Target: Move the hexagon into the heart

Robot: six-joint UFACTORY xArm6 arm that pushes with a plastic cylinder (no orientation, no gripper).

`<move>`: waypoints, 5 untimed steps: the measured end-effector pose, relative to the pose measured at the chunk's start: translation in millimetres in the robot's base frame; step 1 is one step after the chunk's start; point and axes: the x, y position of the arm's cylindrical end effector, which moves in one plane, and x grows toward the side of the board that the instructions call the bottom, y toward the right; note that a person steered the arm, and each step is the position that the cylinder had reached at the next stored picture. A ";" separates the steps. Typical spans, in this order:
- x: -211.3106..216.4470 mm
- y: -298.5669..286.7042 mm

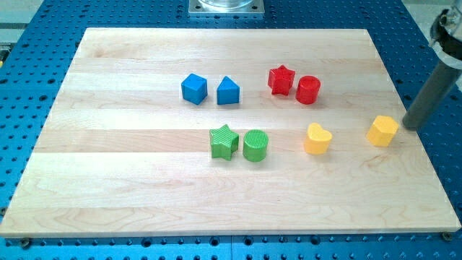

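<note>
A yellow hexagon block (382, 131) lies near the board's right edge. A yellow heart block (317, 139) lies to its left, with a gap of board between them. My rod comes down from the view's upper right, and my tip (410, 126) rests just right of the hexagon, close to it; I cannot tell if it touches.
A blue cube (193, 88) and a blue house-shaped block (227, 91) sit upper middle. A red star (281, 79) and a red cylinder (307, 89) sit to their right. A green star (224, 141) and a green cylinder (255, 145) sit at centre. The wooden board (130, 180) lies on a blue perforated table.
</note>
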 end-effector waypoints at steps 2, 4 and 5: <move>3.7 -55.3; 4.1 -87.0; 4.1 -47.2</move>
